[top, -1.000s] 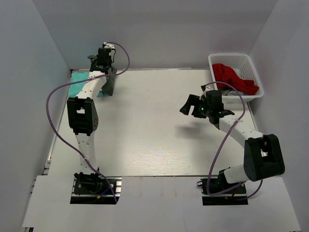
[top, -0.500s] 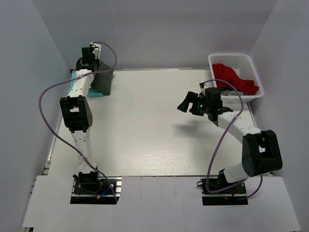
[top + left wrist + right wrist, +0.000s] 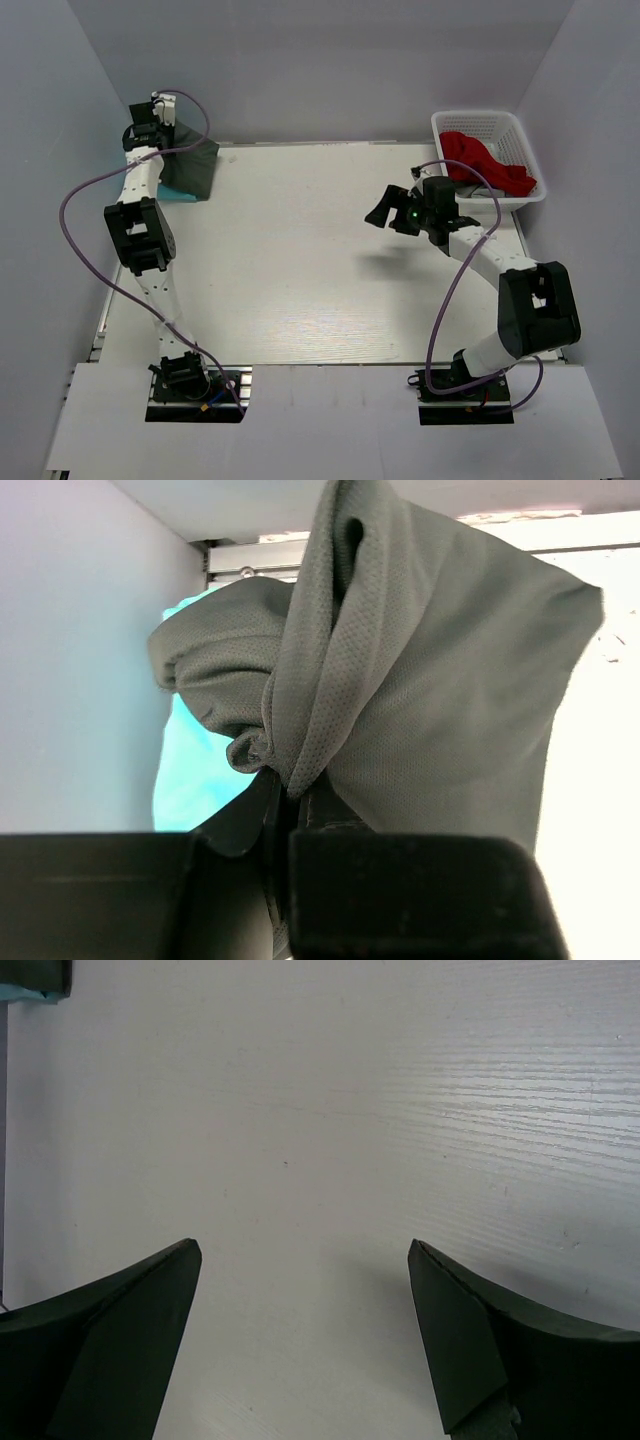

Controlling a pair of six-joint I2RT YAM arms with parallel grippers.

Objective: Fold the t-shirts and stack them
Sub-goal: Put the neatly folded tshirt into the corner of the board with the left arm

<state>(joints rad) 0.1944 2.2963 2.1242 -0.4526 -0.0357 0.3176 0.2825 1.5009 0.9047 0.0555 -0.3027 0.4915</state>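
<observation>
The dark grey t-shirt (image 3: 192,165) hangs bunched from my left gripper (image 3: 150,118) at the table's far left corner, by the left wall. In the left wrist view the jaws (image 3: 285,800) are shut on a fold of this grey t-shirt (image 3: 430,680), which drapes over the teal t-shirt (image 3: 200,770). From above only a strip of the teal t-shirt (image 3: 178,194) shows under the grey cloth. My right gripper (image 3: 385,212) hovers above the table's right half, open, with only bare table between its fingers (image 3: 300,1250).
A white lattice basket (image 3: 520,128) holding a red garment (image 3: 480,160) stands at the back right corner, just behind the right arm. Grey walls close in the left, back and right sides. The white table (image 3: 300,260) spreads between the two arms.
My left gripper has carried the grey t-shirt left toward the corner, over the teal one. The right gripper has shifted slightly toward the back, still open.
</observation>
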